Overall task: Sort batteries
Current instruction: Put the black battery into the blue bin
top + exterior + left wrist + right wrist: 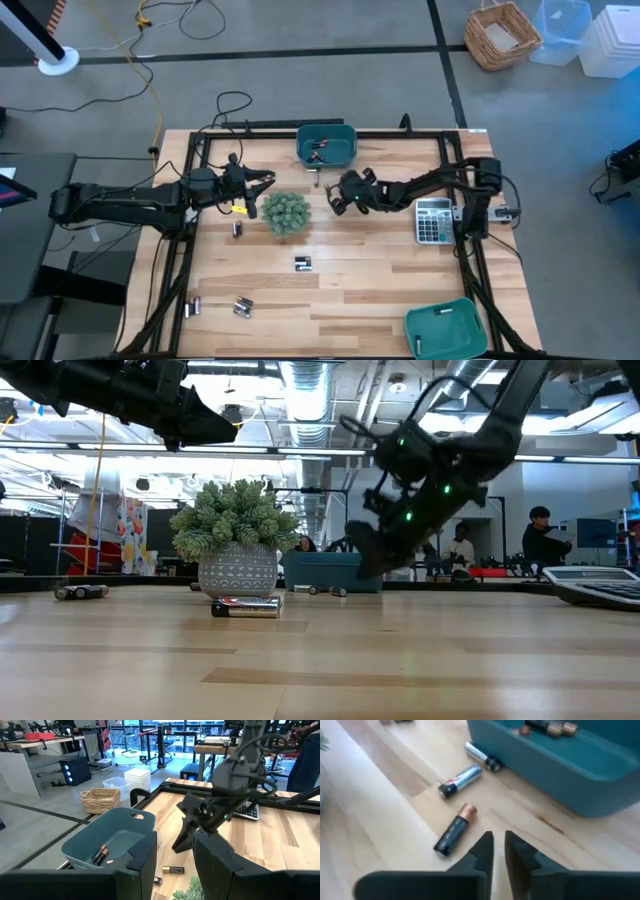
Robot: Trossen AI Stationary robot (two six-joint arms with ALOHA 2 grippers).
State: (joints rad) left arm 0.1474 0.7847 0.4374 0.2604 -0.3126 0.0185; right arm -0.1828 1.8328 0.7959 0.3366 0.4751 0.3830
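The right claw (pixel 338 197) hangs above the tabletop (pixel 380 270), just near of the far teal bin (pixel 327 143). Its two fingers stand nearly pressed together with only a thin slit between them, and nothing is pinched in that slit. Directly beyond its tips lies a black battery with a copper end (pixel 455 830), apart from the fingers, on bare wood. A silver-blue battery (pixel 461 780) lies a little farther on, and a third cell (pixel 482 756) rests against the bin's wall. More batteries (pixel 547 727) lie inside that bin.

The left claw (pixel 262 181) hovers left of the bin, just beyond the small potted plant (pixel 286 212). Its fingers are spread moderately, holding nothing.

Other loose cells sit well apart on the open boards: two (pixel 238 229) beside the plant's left, a pair (pixel 303 263) near the middle, and two groups (pixel 243 307) and (pixel 194 305) toward the near-left edge. A second teal bin (pixel 447 327) sits at the near-right corner, and a calculator (pixel 433 220) lies by the right frame rail. The widest bare stretch of wood runs through the centre and right-centre, between the plant and the calculator.
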